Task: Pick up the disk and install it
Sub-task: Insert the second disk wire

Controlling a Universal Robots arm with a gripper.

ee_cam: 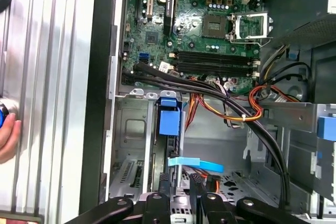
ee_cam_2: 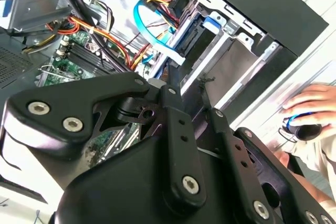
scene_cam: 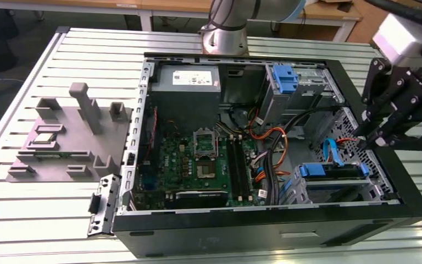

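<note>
My hand (scene_cam: pixel 378 142) hangs at about three o'clock of the open computer case (scene_cam: pixel 270 220), just above its side wall, and it is slightly open; I see nothing clamped in it. The disk (scene_cam: pixel 332 170), with its blue frame, sits in the metal cage (scene_cam: pixel 357 190) at roughly four o'clock inside the case, just below me. What worries me most is the flat blue cable (scene_cam: pixel 331 151) and the bundle of orange and black wires (scene_cam: pixel 273 146) crowding that corner: any reach down could snag them or drag a plug loose. The cage walls are tight too, so a slightly tilted approach could scrape or jam. A person's hand (ee_cam_2: pixel 310 114) rests on the surface right beside the case wall, close enough to get bumped. The surface (scene_cam: pixel 35 60) is slatted bare metal, with a grey holder of small parts (scene_cam: pixel 72 137) at nine o'clock. At twelve o'clock, beyond my arm's base (scene_cam: pixel 224 33), stand wooden tables (scene_cam: pixel 174 5).
</note>
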